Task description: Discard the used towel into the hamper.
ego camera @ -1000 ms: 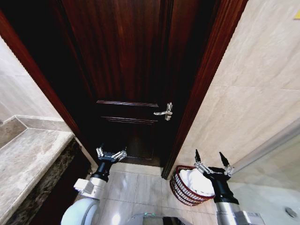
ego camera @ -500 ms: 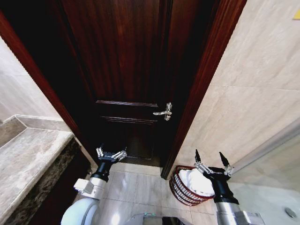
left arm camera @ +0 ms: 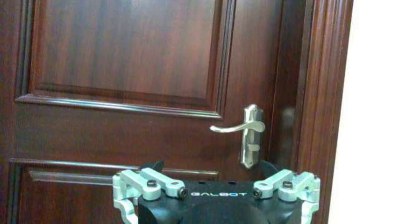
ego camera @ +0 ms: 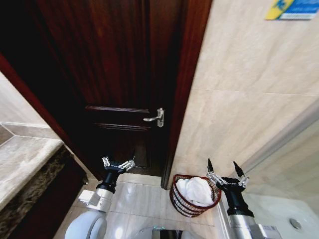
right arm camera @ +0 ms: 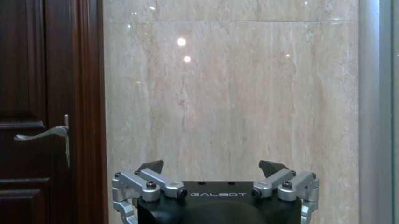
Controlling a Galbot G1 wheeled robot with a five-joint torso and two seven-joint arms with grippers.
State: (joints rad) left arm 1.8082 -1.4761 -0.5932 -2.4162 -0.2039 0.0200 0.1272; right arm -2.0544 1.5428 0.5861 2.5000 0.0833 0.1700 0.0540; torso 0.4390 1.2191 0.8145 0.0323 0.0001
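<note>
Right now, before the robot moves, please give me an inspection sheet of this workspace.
Surface: pale tiled floor.
Job's things: white towel lies inside the hamper, which stands on the floor by the door frame.
Clutter: nothing seen.
Hands: left hand open, empty, before the door; right hand open, empty, beside the hamper.
Cables: nothing seen.
Surroundings: closed door with handle, marble wall, stone counter.

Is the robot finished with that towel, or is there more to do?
It looks finished. The white towel lies inside the hamper on the floor beside the door frame. Nothing is in hand: the right hand is open above the hamper's edge, and the left hand is open facing the door. Nothing seems left.
</note>
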